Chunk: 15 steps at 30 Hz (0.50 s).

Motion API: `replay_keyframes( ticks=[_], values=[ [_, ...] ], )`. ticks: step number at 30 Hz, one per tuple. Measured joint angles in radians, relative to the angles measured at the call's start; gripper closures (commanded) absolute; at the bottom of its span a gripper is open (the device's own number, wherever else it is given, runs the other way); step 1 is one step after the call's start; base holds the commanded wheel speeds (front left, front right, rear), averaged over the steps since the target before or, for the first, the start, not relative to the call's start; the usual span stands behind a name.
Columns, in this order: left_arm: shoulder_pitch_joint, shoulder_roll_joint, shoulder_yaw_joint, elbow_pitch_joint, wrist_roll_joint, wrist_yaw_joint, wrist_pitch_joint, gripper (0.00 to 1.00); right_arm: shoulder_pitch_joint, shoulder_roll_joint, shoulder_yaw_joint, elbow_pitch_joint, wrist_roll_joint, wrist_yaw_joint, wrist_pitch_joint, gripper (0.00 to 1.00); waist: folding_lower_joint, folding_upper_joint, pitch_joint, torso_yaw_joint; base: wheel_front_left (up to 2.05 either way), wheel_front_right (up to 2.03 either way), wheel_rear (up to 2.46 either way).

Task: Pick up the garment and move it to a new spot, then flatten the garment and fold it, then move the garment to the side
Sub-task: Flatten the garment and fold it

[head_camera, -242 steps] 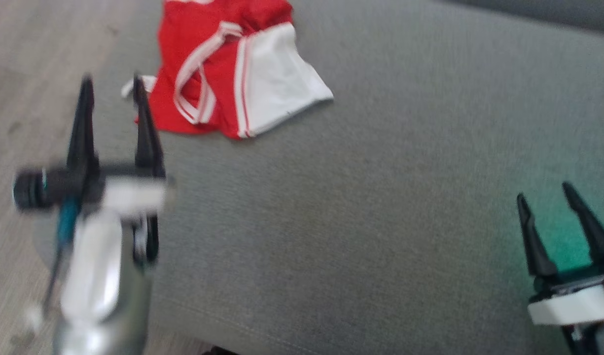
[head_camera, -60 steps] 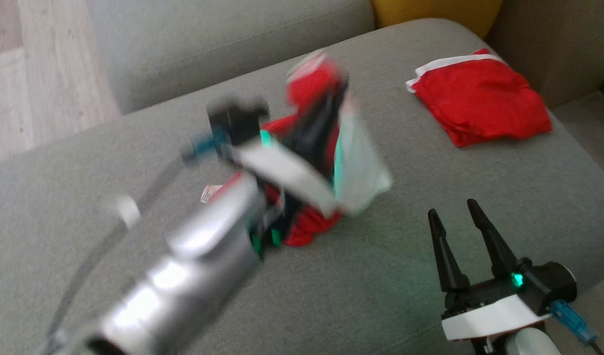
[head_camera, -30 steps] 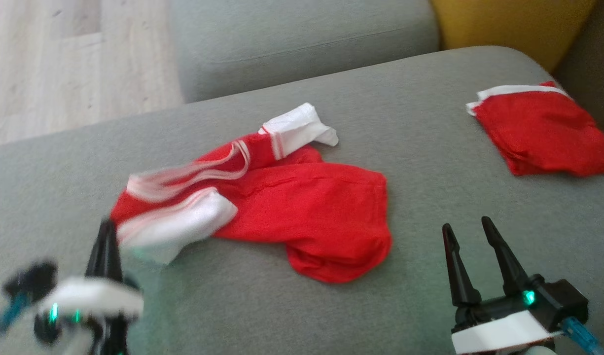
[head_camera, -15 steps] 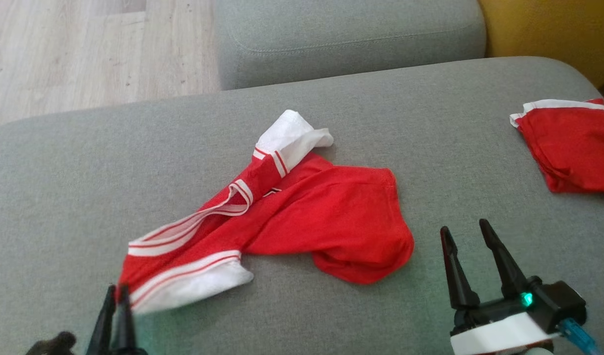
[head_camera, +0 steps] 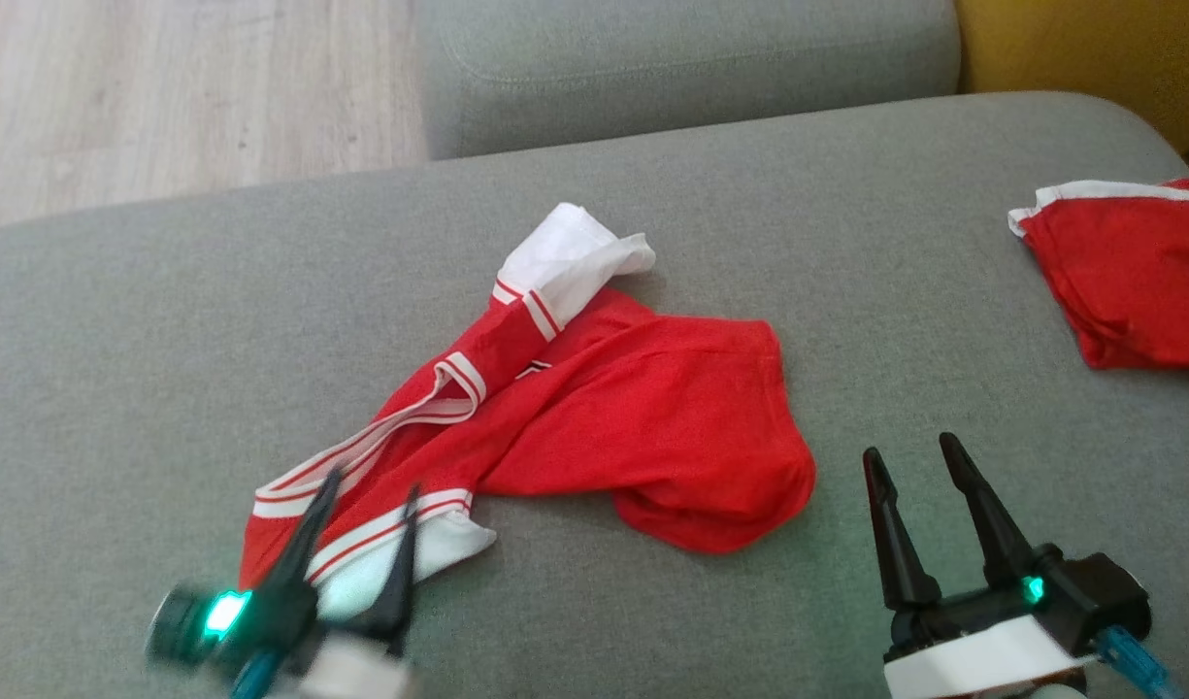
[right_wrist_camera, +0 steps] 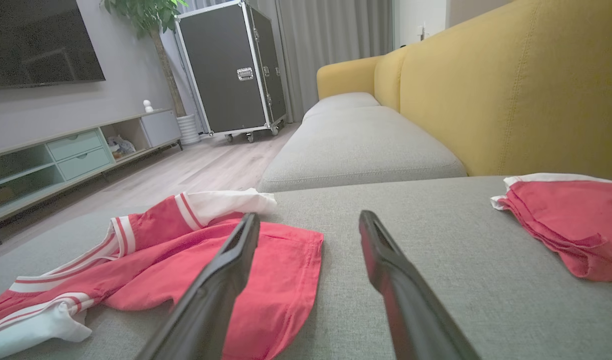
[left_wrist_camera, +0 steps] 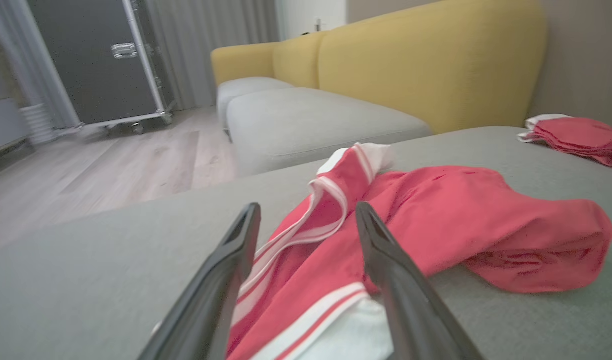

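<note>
Red jersey cloth with white sleeves and white striped trim, the crumpled garment (head_camera: 604, 427) is lying in the middle of the grey woven sofa cushion (head_camera: 167, 340). Its red body is bunching toward the right, and one white sleeve is pointing to the far side.

We are holding our left gripper (head_camera: 373, 482) low at the near left, its two long dark fingers (left_wrist_camera: 226, 270) standing wide apart and grasping nothing. They are straddling the garment's near-left end, where the striped band and the other white sleeve are lying. Whether they are touching the cloth we cannot tell.

Our right gripper (head_camera: 908, 445) is hovering at the near right, likewise spread open and empty. It is pointing away over bare cushion, near the garment's rounded red end but apart from it.

A second red garment (head_camera: 1128, 282), folded and edged in white, is resting at the far right of the same cushion, well apart from the first. Beyond the cushion, a pale wooden floor (head_camera: 167, 87) is showing at the far left and a yellow sofa backrest (head_camera: 1089, 49) at the far right.
</note>
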Motion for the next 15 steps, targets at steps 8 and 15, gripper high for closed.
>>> replay_keyframes(
  ticks=[8,15],
  values=[
    [-0.456,-0.104,-0.169,0.187,0.161,-0.063,0.179,0.00,-0.067,-0.024,0.029,-0.002,0.000,0.000,0.000,0.00,0.0002,0.0000,0.082,-0.022,0.00,0.00,0.00],
    [-0.771,-0.197,-0.248,0.430,0.250,-0.099,0.313,0.00,-0.133,-0.030,0.046,-0.004,0.000,0.000,0.000,0.00,0.0003,0.0000,0.188,-0.059,0.00,0.00,0.00]
  ],
)
